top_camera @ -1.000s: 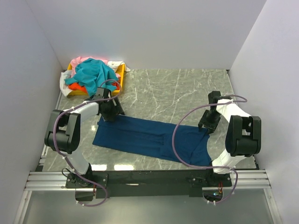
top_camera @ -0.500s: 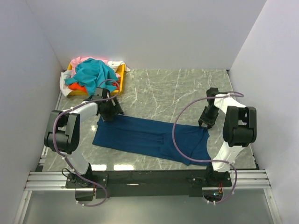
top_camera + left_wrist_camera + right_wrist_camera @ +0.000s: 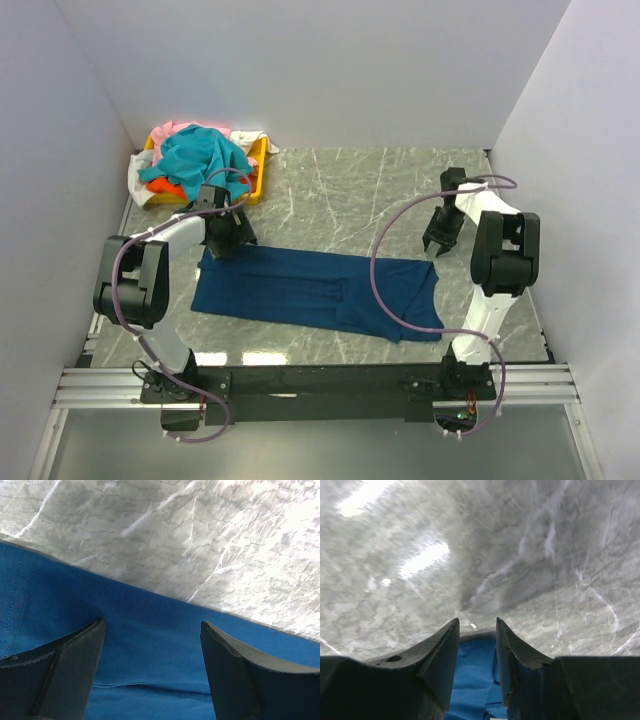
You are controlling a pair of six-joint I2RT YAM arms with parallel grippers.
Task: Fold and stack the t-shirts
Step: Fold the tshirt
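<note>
The navy blue t-shirt [image 3: 310,290] lies spread flat across the near middle of the table. My left gripper [image 3: 224,238] is open over its far left corner; in the left wrist view the fingers [image 3: 152,622] straddle blue cloth [image 3: 150,655] near the hem without pinching it. My right gripper [image 3: 440,245] is open just beyond the shirt's far right corner; in the right wrist view [image 3: 476,621] blue cloth [image 3: 475,680] shows loose between the fingers. The teal [image 3: 200,155], orange [image 3: 165,187], pink [image 3: 175,128] and white [image 3: 138,180] shirts are heaped at the far left.
The heap sits in a yellow tray [image 3: 258,170] in the far left corner. White walls close the table on the left, back and right. A purple cable loops from the right arm over the table near the shirt's right part [image 3: 375,290].
My right gripper has let go of the shirt's right corner and drawn back toward the far side. The shirt has slid left and lies flatter. My left gripper has shifted slightly left.
</note>
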